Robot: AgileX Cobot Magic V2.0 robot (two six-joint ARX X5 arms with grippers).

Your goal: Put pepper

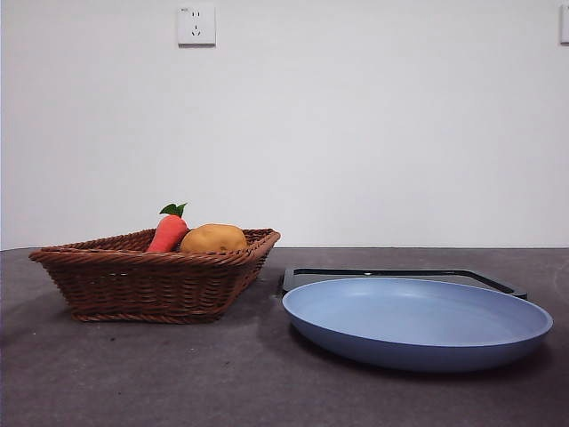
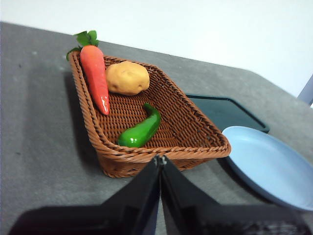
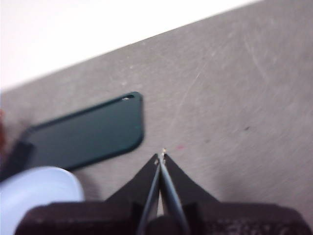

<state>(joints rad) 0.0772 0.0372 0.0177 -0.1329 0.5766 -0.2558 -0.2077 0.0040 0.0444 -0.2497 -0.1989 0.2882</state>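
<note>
In the left wrist view the glossy green pepper point(image 2: 141, 131) lies in the brown wicker basket point(image 2: 195, 147), near its front rim. An orange-red carrot point(image 2: 95, 78) and a tan potato point(image 2: 127, 78) lie further back in the basket. My left gripper point(image 2: 160, 159) is shut and empty, above the table just outside the basket's near rim. My right gripper point(image 3: 161, 155) is shut and empty over bare table, beside the dark tray point(image 3: 88, 134). In the front view the basket point(image 1: 151, 276) hides the pepper; carrot point(image 1: 168, 231) and potato point(image 1: 213, 238) stick out. No arm shows there.
A blue plate point(image 1: 418, 320) stands right of the basket, in front of a flat dark tray point(image 1: 400, 276). The plate also shows in the left wrist view point(image 2: 269, 166) and the right wrist view point(image 3: 34, 196). A white wall with a socket point(image 1: 196, 25) is behind.
</note>
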